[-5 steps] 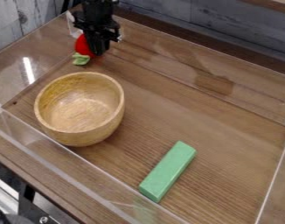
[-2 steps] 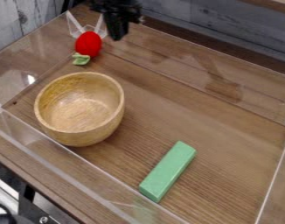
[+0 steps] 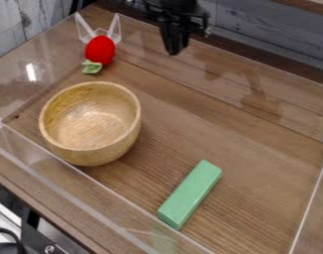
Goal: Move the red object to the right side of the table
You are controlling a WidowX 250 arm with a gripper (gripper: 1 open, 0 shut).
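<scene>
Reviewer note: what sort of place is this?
Probably a robot test bench: a wood-grain table with low clear walls, a robot gripper, and a toy-like green block.

Open wood-grain tabletop (image 3: 217, 109) is stretching wide through the middle and right, offering a broad lane between the wooden bowl (image 3: 90, 124) and the green rectangular block (image 3: 191, 192); bowl and block are obstructing the near side, clear acrylic walls bordering.
</scene>
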